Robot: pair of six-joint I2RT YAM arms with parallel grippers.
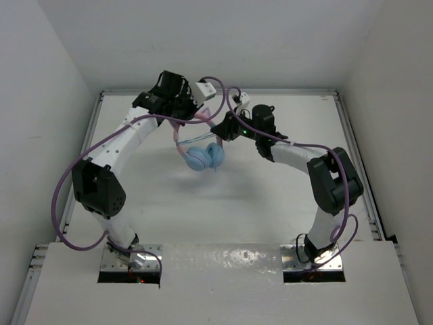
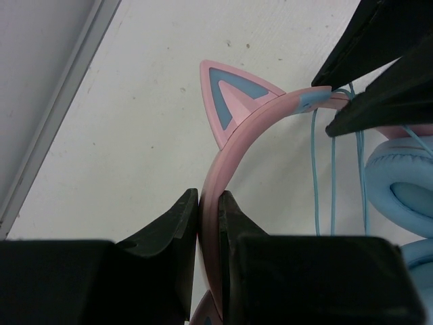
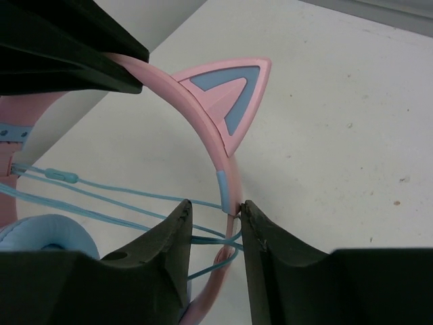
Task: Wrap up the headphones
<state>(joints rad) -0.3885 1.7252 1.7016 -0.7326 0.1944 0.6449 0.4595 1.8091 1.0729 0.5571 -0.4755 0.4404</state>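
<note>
Mid-wrap: left gripper [image 2: 208,203] pinches the headphones [image 1: 203,157] by the pink headband, held aloft. Right gripper [image 3: 215,220] looks to be opening loosely around band plus cord [image 3: 122,203], though that's hard to confirm. Next loop needs slack.

White table [image 1: 270,196] enclosed by plain white walls [image 1: 40,81]

No readable text, label, brand, number or sign is showing anywhere in these views, on the gear or on the surfaces.

Top external: high behind the arms, looking down on the counter [image 1: 270,203].
Wrist views: close, both sharing the headphones [image 2: 223,162].
</note>
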